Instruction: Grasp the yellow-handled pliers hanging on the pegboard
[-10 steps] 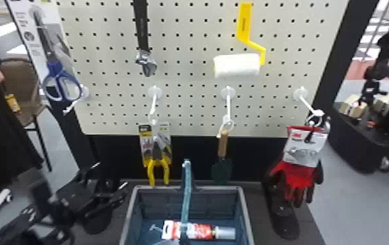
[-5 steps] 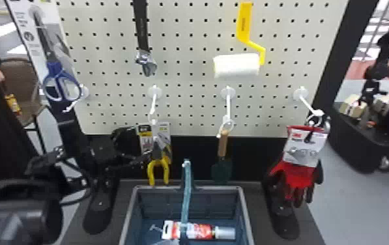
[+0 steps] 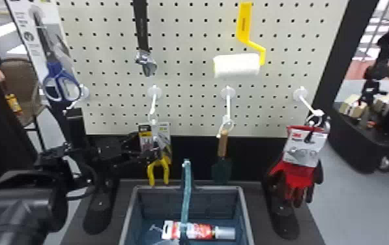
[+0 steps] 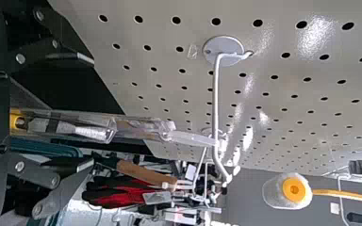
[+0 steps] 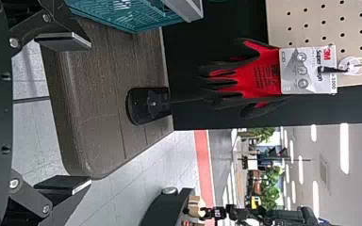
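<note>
Left wrist view, packaged yellow-handled pliers [image 4: 75, 128] between spread left fingers [image 4: 52, 44]

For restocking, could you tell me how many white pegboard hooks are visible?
4 white hooks: by the scissors, holding the pliers, the trowel and the gloves; more may be hidden above.

- You are looking at the pliers [image 3: 158, 153] hanging on the pegboard [image 3: 187, 107], with scissors [image 3: 58, 81] up to their left and a trowel [image 3: 222, 159] to their right.
- The left gripper [image 3: 136, 152] is sitting just left of the pliers, straddling their package.
- Gloves [image 3: 296, 172] are hanging farthest right.
- A basket [image 3: 131, 208] is standing before the pegboard, with a tube [image 3: 200, 230] lying in it.
</note>
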### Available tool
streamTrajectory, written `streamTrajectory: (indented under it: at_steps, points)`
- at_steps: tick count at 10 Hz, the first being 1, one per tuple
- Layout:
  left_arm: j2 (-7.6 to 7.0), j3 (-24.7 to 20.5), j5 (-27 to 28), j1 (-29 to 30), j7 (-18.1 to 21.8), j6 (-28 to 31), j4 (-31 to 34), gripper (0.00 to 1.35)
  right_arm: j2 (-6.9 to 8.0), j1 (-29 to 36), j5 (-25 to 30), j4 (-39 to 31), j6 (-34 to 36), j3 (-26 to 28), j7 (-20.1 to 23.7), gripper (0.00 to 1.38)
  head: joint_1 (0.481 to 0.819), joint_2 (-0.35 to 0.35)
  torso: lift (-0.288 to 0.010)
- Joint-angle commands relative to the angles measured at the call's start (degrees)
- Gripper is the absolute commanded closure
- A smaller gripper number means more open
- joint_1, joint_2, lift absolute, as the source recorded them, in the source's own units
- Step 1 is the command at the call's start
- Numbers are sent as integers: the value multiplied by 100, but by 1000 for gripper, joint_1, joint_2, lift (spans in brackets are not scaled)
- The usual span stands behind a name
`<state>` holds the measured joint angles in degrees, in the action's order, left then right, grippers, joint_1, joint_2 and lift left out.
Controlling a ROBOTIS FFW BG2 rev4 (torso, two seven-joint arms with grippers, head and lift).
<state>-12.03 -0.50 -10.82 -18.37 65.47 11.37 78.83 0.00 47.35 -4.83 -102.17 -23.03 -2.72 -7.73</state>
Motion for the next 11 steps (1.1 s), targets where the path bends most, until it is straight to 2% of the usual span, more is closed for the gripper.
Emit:
streamTrajectory:
  at_steps: [1, 11]
  points:
    - [-10, 41, 151, -104, -34, -30, -43, 1228, 5, -19, 0, 1, 0, 0, 0, 272, 549, 0, -100]
    - [-19, 181, 133, -153, 28, -47, -43, 1219, 5, -56, 9, 29, 0, 0, 0, 272, 549, 0, -100]
